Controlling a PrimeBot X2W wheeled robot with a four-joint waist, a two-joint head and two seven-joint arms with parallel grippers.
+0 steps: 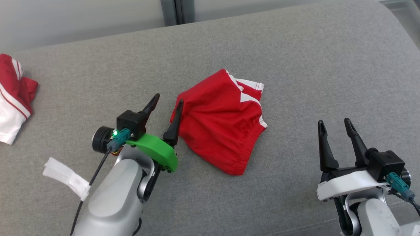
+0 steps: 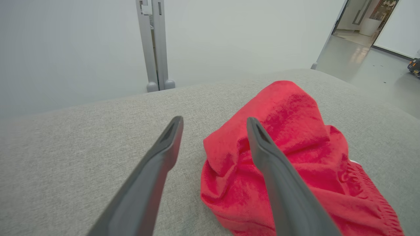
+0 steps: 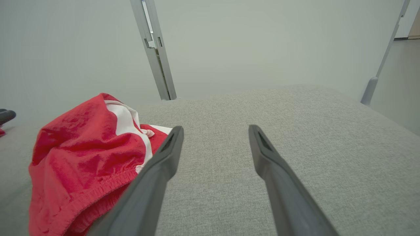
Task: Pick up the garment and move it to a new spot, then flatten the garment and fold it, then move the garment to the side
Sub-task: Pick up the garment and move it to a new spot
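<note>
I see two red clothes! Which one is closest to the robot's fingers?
The middle shorts, right beside the left fingers. The other garment lies far off at the left edge.

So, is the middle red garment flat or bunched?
Bunched: the red shorts with white trim sit humped and creased on the grey cushion.

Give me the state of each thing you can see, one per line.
red shorts: crumpled, lying on the grey cushion
left gripper: open, at the shorts' left edge, holding nothing
right gripper: open, empty, clear of the shorts
red and white garment: bunched up at the far left
</note>
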